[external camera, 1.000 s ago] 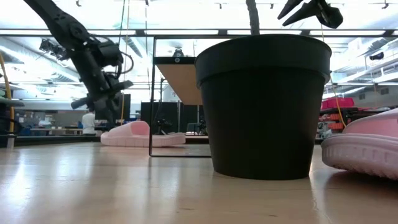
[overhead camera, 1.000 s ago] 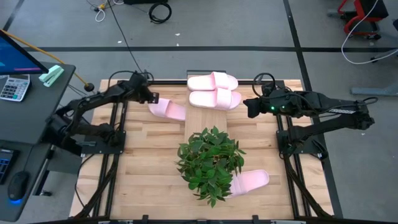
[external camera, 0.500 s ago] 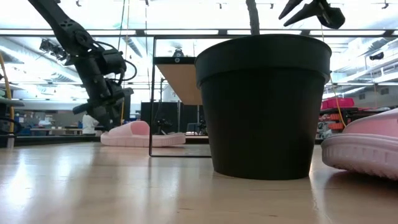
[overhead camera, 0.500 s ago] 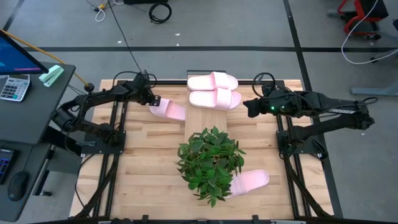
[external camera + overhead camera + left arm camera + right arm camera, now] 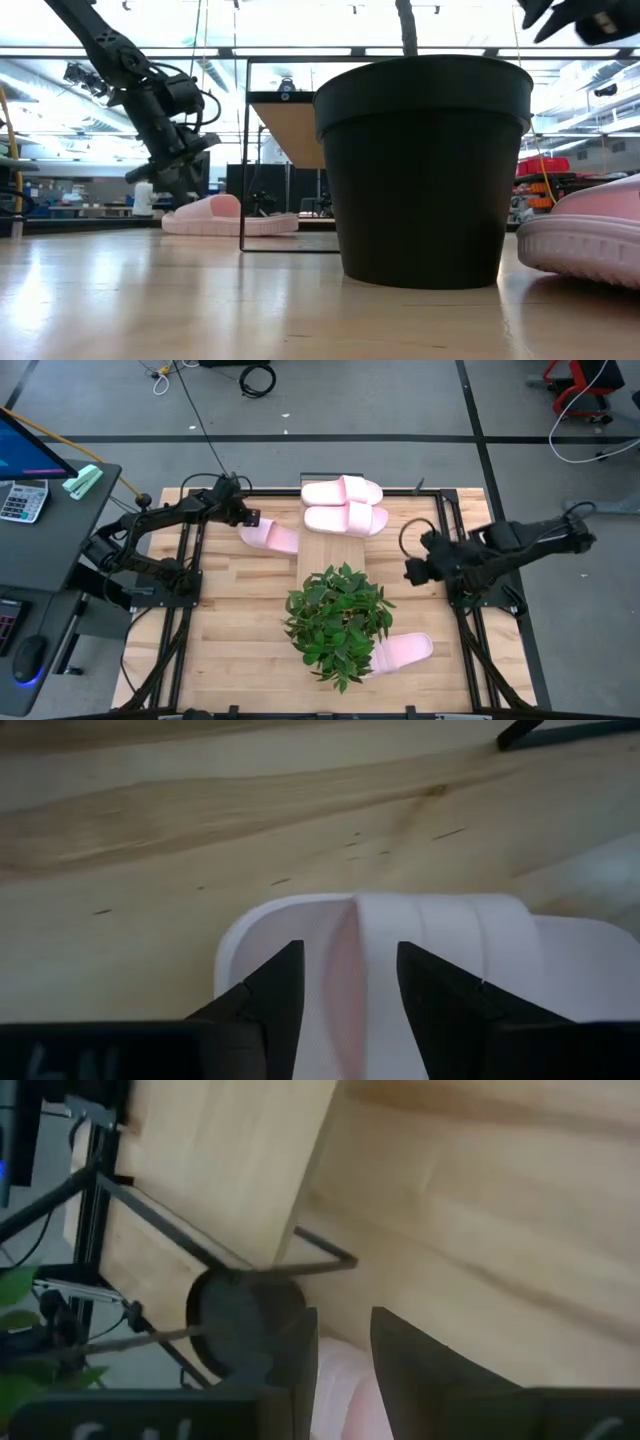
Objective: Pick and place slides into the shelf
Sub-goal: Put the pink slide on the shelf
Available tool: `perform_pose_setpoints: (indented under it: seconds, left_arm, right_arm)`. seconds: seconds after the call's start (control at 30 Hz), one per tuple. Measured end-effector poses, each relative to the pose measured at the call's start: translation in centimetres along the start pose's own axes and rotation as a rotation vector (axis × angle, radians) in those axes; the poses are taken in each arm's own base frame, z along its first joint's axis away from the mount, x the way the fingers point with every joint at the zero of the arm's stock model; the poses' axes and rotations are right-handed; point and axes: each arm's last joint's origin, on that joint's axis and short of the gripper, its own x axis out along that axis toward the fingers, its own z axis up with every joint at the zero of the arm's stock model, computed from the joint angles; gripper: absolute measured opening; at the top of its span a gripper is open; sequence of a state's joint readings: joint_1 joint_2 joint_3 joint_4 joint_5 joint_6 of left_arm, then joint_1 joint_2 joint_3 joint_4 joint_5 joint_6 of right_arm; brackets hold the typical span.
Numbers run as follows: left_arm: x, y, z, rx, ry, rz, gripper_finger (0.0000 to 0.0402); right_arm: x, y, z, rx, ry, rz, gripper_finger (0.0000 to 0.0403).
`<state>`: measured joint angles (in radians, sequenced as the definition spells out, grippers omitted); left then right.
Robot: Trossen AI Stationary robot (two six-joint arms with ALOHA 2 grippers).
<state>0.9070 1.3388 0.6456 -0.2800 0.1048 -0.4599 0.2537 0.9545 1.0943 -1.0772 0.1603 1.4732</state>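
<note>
The butcher-block counter [image 5: 230,630] fills the middle of the high view, on a grey floor crossed by dark lines. Down its centre runs the one narrow light-wood shelf [image 5: 322,552]. Two dark arms reach in from either side. A single leafy potted plant [image 5: 338,618] in a black pot [image 5: 425,170] stands at the shelf's near end; in the low view it hides most of what lies behind.

Four pink slides are in view: two [image 5: 343,491] [image 5: 346,518] lie side by side on the shelf's far end, one [image 5: 270,536] rests on the counter just left of the shelf, and one [image 5: 403,651] lies on the counter beside the plant, at the pot's right.

The left gripper [image 5: 248,520] is at the toe of the slide left of the shelf, its fingers [image 5: 275,990] spread apart over the pink foam, not closed on it. The right gripper [image 5: 413,572] hangs above bare counter right of the shelf, fingers [image 5: 400,1355] slightly parted, gripping nothing.

A desk with a calculator [image 5: 22,500] stands off to the left.
</note>
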Motion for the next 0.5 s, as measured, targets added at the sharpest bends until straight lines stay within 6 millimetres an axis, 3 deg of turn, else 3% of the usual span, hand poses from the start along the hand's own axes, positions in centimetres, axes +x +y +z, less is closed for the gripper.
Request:
perform_pose_setpoints:
  seconds: [0.3, 0.5]
  left_arm:
    - [0.0, -0.4, 0.6, -0.024, -0.045, -0.06, 0.0167]
    - [0.0, -0.6, 0.8, -0.021, -0.061, -0.096, 0.0165]
  right_arm:
    - [-0.3, 0.3, -4.3, 0.088, 0.009, 0.031, 0.0103]
    - [1.1, 1.2, -7.5, 0.102, 0.062, 0.01, 0.0103]
